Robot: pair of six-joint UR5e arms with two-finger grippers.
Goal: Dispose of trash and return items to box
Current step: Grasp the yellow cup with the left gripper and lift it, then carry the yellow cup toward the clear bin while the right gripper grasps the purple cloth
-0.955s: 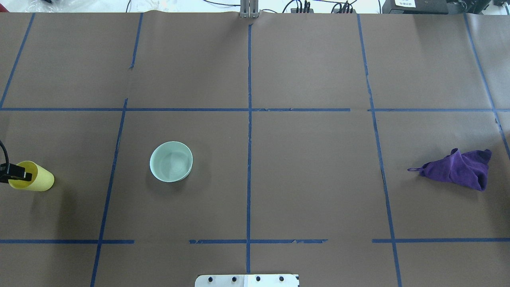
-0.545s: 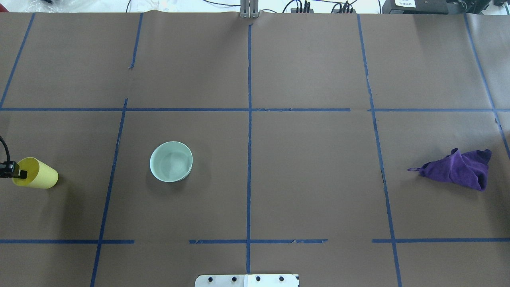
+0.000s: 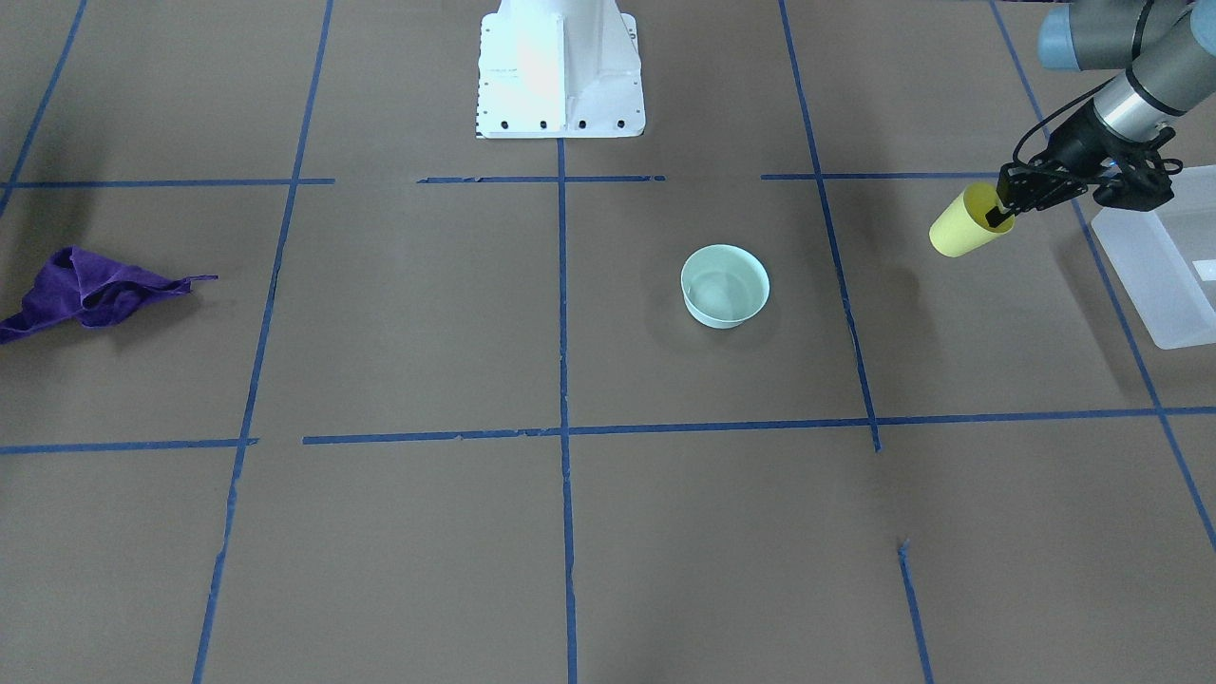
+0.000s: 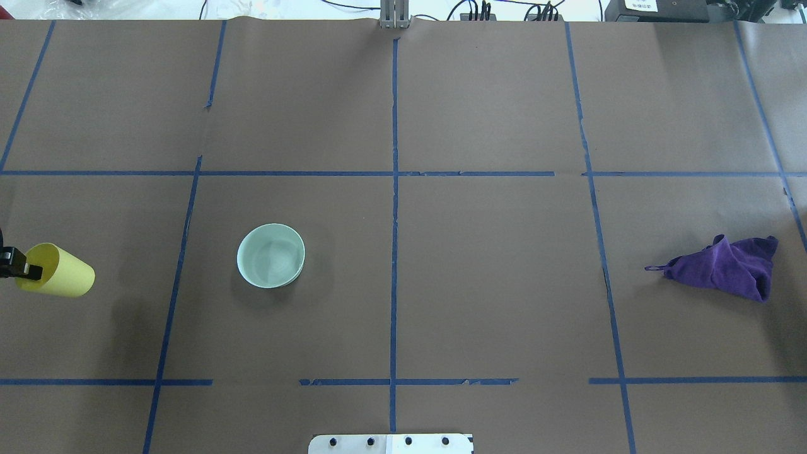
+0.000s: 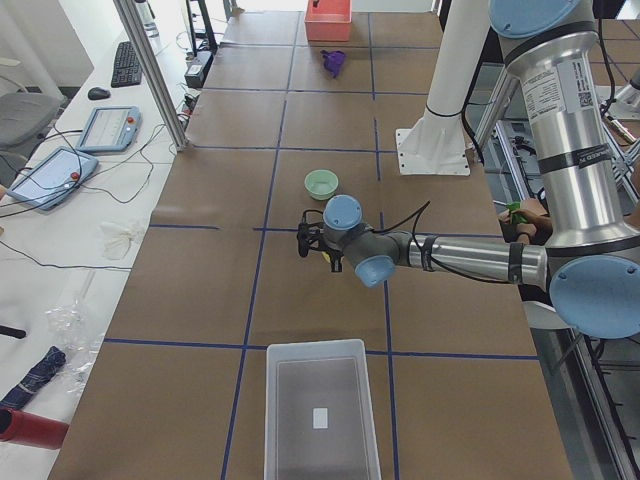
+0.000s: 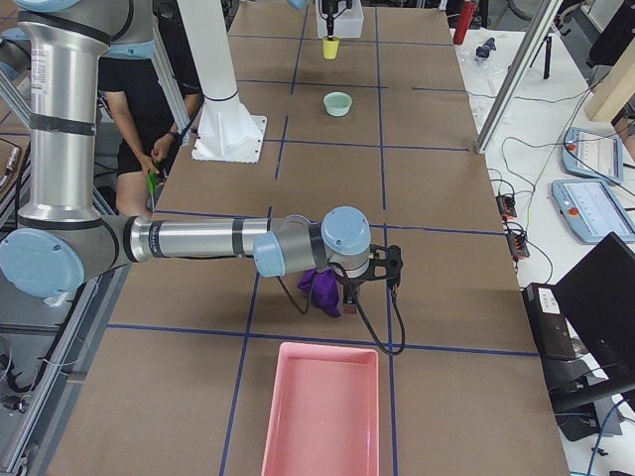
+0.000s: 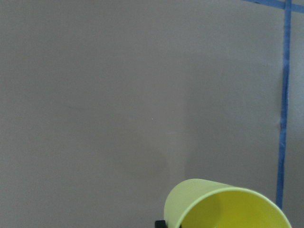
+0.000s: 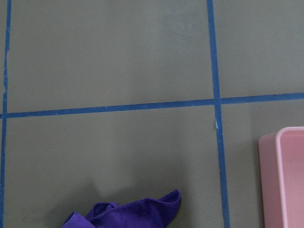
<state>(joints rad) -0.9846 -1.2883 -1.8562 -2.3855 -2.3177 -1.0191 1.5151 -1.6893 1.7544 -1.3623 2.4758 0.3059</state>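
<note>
Your left end effector point(image 3: 999, 211) is clenched on the rim of the cup point(image 3: 959, 228), one finger inside the mouth and the other outside the wall. The cup hangs clear of the counter point(image 4: 479, 284), tipped on its side with the mouth toward the wrist and the base toward the bowl point(image 3: 725, 286); its shadow falls on the brown paper below. In the overhead view you see the same grip at the far left edge, the end effector point(image 4: 28, 271) barely in frame and the cup point(image 4: 60, 274) sticking out from it. The box point(image 3: 1135, 266) sits on the counter just beyond the arm, near the cup, though the cup is not over it. The bowl point(image 4: 271, 255) stands upright on the counter, well apart from both the cup and the box. Your right end effector point(image 6: 355, 293) hovers just above the cloth point(image 6: 322, 288) at the opposite end of the counter; it shows only in the side view, where you can tell that it is released. A pink bin point(image 6: 322, 416) lies near the cloth, apart from it.
</note>
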